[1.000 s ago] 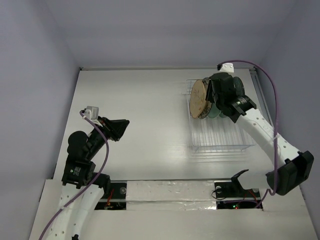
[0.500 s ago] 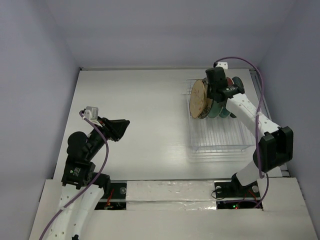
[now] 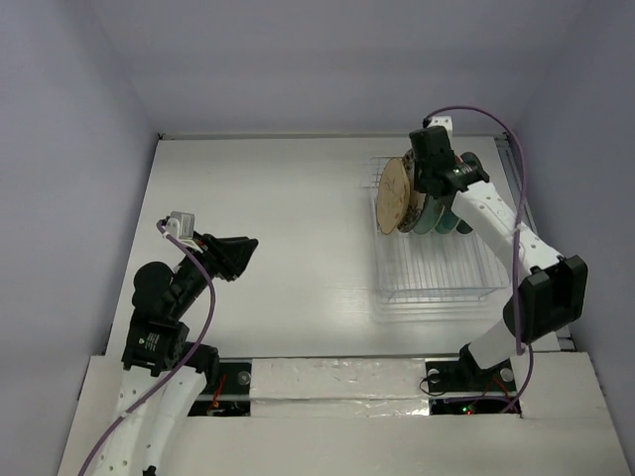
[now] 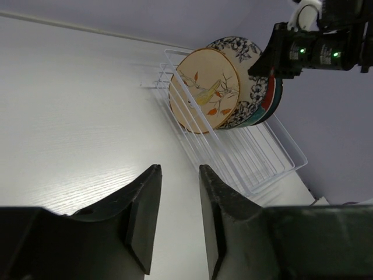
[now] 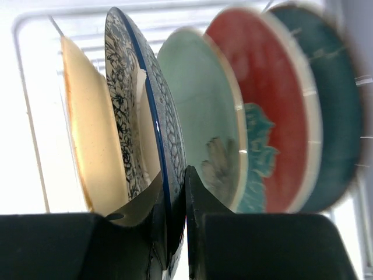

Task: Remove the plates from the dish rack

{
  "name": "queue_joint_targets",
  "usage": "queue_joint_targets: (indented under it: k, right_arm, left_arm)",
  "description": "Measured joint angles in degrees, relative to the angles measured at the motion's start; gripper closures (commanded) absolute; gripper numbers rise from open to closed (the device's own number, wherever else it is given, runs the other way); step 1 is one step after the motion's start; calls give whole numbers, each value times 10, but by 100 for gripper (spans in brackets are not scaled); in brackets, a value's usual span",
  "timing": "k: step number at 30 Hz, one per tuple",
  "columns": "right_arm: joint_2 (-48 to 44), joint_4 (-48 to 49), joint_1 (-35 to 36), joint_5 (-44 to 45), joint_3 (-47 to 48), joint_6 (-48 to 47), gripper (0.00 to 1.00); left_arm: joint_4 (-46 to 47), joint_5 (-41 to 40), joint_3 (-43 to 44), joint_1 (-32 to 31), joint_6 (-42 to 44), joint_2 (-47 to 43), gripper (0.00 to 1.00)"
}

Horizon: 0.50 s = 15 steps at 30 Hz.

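Blue-floral plate (image 5: pixel 131 105) stands upright on edge in the dish rack (image 3: pixel 437 273), 2nd in a row of five at the rack's far end. Right claw (image 5: pixel 173 175) is clenched on its top rim, one finger each side. Tan plate (image 5: pixel 87 146) is just beside it on the outer side, w/ a bird-and-leaf print facing the open table (image 3: pixel 278 198). On the other side: mint plate (image 5: pixel 198 105), then red plate (image 5: pixel 268 99) w/ teal flower, then dark teal plate (image 5: pixel 332 99) last. All five lean close together; near half of the rack holds no plates. Rack sits on the table's right side. Left claw (image 4: pixel 179 169) hangs over the left side, well apart from the rack, fingers parted, nothing between them.
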Motion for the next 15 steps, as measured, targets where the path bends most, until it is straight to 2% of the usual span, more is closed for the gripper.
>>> queue_joint_targets:
  k: [7, 11, 15]
  right_arm:
    - [-45, -63, 9, 58, 112, -24, 100]
    - [-94, -90, 34, 97, 159, -28, 100]
    - [-144, -96, 85, 95, 176, -19, 100]
  left_arm:
    - [0, 2, 0, 0, 0, -6, 51]
    - [0, 3, 0, 0, -1, -8, 51]
    - [0, 2, 0, 0, -1, -8, 54]
